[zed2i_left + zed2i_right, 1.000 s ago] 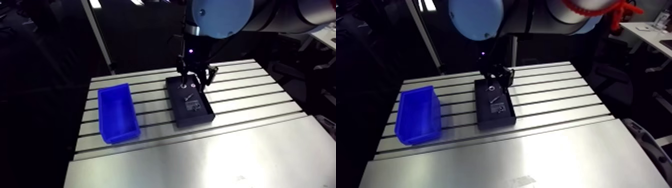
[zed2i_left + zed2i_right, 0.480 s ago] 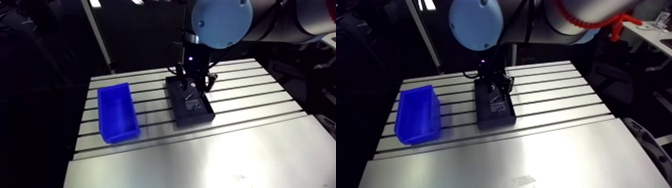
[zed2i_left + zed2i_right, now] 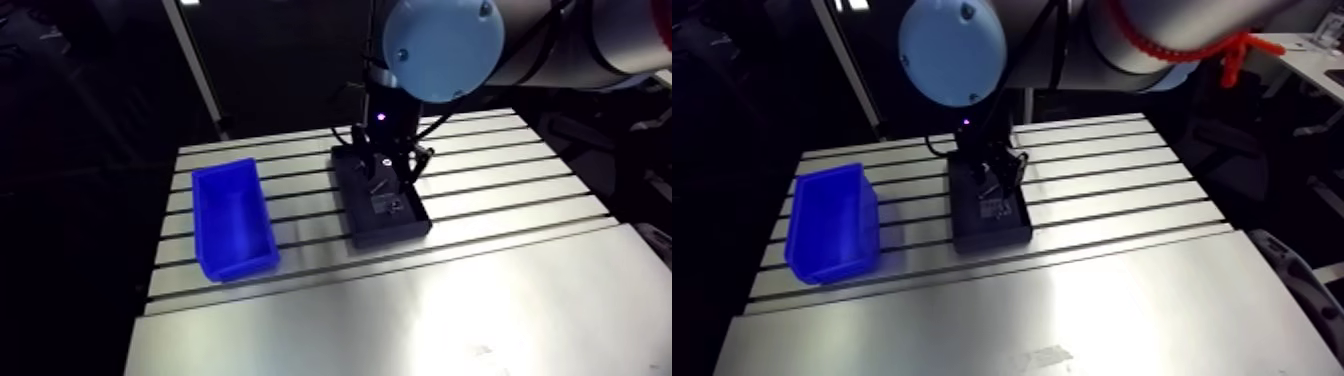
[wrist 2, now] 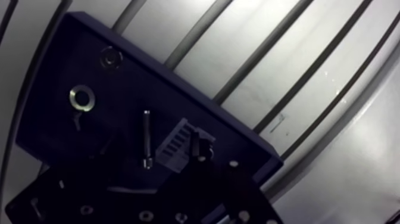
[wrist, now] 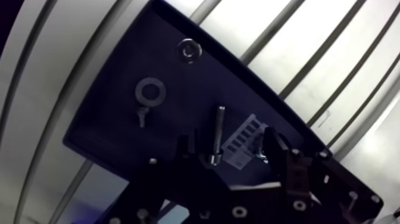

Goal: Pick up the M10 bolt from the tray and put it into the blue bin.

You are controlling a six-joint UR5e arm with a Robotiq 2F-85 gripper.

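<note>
M10 bolt [image 5: 219,128] lies flat in the black tray [image 5: 113,128], between the fingers of the claw [image 5: 226,143], which stands wide and holds nothing. The step in hand looks like lining up the grasp. Next, the fingers must close across the shank (its head sits close to one finger) and lift. The wrist view shows this best, plus a washer [image 5: 149,92] and a nut [image 5: 188,49]. Only the arm view shows the blue bin [image 3: 240,268], well to the left on the counter [image 3: 400,310].
</note>
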